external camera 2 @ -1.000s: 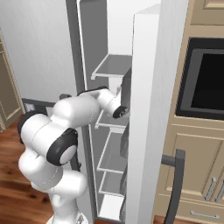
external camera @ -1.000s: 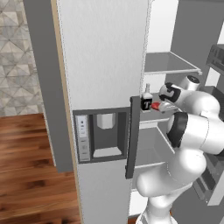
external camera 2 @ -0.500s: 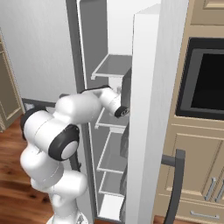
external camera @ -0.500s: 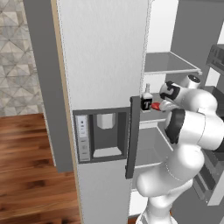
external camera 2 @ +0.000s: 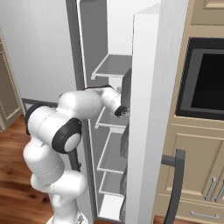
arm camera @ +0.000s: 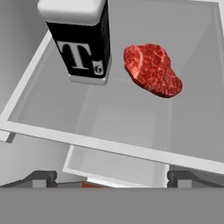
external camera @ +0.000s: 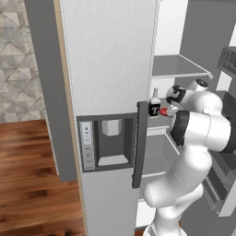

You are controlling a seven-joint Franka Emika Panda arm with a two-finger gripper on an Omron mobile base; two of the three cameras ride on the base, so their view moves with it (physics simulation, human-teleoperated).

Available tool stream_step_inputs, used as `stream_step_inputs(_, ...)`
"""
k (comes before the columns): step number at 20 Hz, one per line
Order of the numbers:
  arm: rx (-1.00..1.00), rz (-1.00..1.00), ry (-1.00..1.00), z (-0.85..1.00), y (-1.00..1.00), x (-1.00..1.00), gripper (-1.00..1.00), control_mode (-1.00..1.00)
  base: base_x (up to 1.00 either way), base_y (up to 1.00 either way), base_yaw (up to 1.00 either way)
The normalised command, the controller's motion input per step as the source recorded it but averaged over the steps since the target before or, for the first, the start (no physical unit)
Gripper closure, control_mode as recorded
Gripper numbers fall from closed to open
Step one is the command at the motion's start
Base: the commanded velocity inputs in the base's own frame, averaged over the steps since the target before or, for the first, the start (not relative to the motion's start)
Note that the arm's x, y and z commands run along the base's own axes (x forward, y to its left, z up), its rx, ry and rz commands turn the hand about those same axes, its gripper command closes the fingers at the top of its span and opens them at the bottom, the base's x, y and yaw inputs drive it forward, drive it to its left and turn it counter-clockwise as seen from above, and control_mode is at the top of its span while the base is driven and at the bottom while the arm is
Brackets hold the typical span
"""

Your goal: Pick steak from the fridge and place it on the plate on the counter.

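The steak [arm camera: 152, 70], a red marbled lump, lies flat on a grey shelf [arm camera: 131, 127] inside the fridge [external camera: 108, 69]. In the left base view the steak [external camera: 163, 111] shows as a small red spot just past the door's edge, right by my hand. My gripper [arm camera: 112, 179] hovers open in front of the shelf's rim. Its two dark fingertips [arm camera: 41, 177] stand wide apart with nothing between them, short of the meat. The plate and the counter are out of view.
A dark white-capped bottle marked "T" [arm camera: 81, 41] stands upright just left of the steak on the same shelf. The open right fridge door stands beside my arm; the left door is shut. A dark wall oven [external camera 2: 205, 78] sits over beige drawers [external camera 2: 197, 175] to the right.
My forearm has shifted slightly toward the shelf. The gripper has stayed open, and the steak and bottle have not moved.
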Motion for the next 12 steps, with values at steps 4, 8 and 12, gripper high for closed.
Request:
stream_step_inputs(4, 0.0, 0.0, 0.0, -0.18, 0.0, 0.12, -1.0, -1.0, 0.0, 0.0, 0.0)
stream_step_inputs(8, 0.0, 0.0, 0.0, -0.12, 0.0, 0.1, -1.0, -1.0, 0.0, 0.0, 0.0)
stream_step_inputs(12, 0.0, 0.0, 0.0, -0.01, -0.01, 0.09, -1.0, -1.0, 0.0, 0.0, 0.0)
